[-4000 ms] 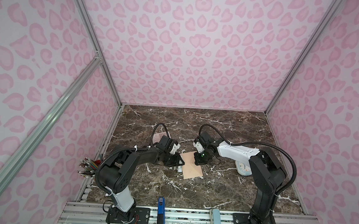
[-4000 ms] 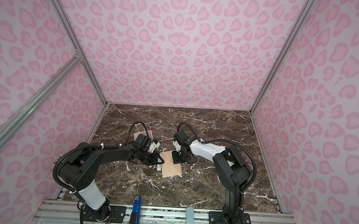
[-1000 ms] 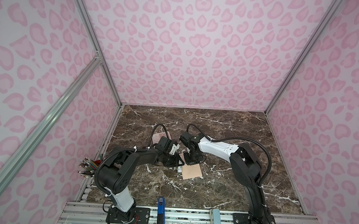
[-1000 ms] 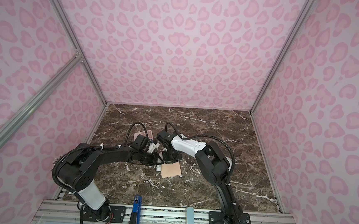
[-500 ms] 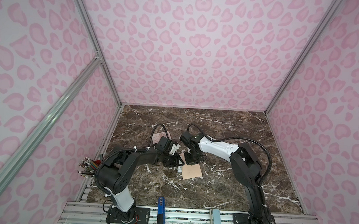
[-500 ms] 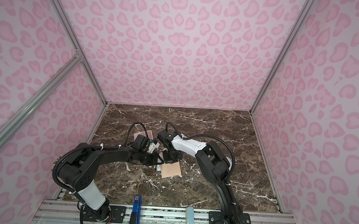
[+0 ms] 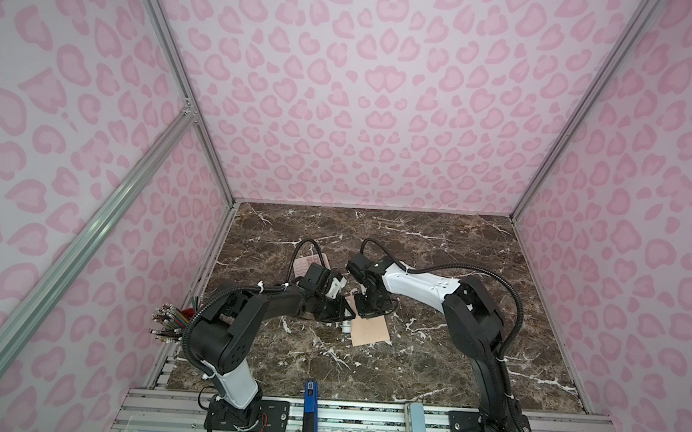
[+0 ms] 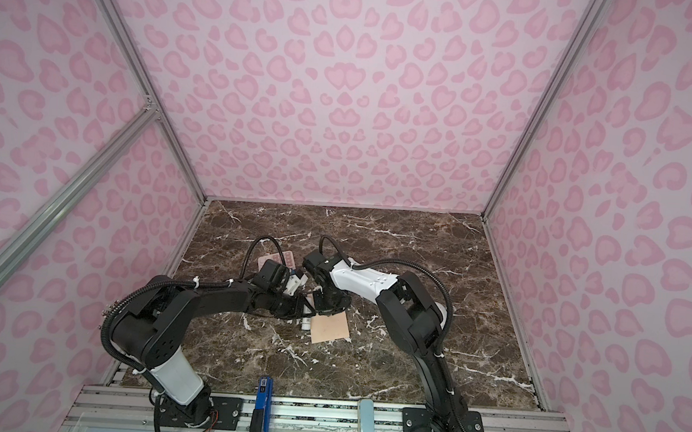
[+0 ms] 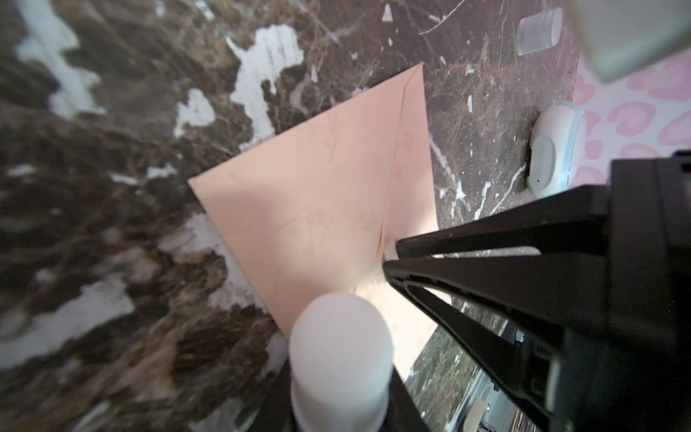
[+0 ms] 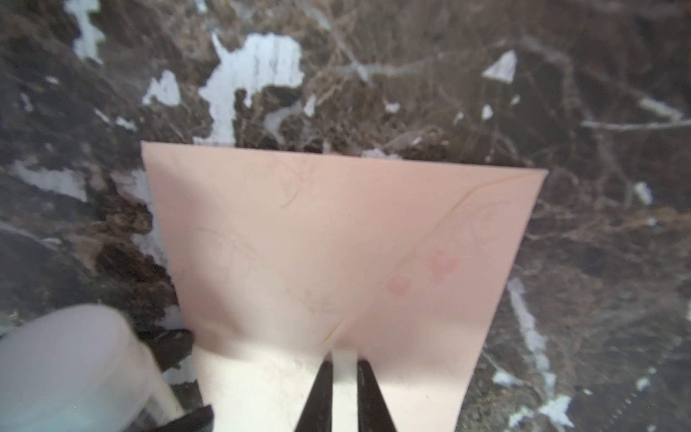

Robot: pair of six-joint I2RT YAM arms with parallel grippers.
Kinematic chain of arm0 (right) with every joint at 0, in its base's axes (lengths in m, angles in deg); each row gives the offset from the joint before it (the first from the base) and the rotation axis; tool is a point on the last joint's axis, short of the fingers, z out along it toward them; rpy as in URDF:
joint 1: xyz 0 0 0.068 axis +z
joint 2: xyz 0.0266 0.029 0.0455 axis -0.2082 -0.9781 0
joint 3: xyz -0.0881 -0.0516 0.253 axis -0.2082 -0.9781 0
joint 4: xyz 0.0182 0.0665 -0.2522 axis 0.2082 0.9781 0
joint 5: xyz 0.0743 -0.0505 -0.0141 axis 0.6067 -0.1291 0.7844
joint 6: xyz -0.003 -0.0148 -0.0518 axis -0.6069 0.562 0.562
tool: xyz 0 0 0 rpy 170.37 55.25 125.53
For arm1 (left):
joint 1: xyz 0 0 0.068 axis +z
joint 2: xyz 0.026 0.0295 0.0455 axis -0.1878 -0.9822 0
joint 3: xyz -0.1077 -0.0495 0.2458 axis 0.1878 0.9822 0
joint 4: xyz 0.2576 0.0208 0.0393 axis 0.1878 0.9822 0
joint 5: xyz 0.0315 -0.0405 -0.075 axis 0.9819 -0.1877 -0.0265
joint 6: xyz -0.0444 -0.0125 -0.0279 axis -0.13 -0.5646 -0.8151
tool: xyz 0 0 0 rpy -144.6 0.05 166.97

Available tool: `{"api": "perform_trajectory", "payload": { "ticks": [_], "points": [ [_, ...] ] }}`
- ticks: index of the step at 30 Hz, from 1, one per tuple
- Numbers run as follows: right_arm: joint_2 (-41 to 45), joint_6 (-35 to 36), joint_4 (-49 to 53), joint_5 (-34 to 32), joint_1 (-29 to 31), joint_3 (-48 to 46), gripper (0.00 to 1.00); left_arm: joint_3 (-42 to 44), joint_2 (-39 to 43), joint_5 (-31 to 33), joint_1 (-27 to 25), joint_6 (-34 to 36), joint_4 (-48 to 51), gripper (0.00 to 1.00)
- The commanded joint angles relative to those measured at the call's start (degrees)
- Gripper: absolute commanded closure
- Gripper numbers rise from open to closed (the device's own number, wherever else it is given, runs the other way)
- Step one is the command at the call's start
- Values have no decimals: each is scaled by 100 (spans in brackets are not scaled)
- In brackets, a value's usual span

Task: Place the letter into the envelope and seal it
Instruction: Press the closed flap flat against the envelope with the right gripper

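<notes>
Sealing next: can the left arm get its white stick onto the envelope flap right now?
Probably, in part. The white stick in the left gripper hangs right beside the cream flap of the envelope; the right gripper stands at the flap's middle, blocking that stretch.

The envelope (image 7: 371, 330) lies on the desk (image 7: 438, 240), about midway across and a little toward the near side. A cylinder (image 7: 346, 327) is just beside its left edge. The calculator (image 7: 311, 264) lies farther back and to the left, behind both. A bundle of pencils (image 7: 168, 323) stands beside the desk's left edge. A rounded device (image 9: 553, 149) lies well to the envelope's right.
</notes>
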Motion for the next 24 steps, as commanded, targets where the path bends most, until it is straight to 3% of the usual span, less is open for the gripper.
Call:
{"api": "perform_trajectory", "payload": {
  "ticks": [1, 20, 24],
  "points": [
    [-384, -44, 6, 369, 57, -170, 81, 26, -27, 328, 11, 87, 271, 96],
    [-380, -6, 58, 365, 61, -124, 76, 28, -22, 299, 20, 87, 268, 96],
    [-378, -2, 92, 315, 61, -106, 80, 31, -9, 298, 20, 85, 268, 96]
  ]
}}
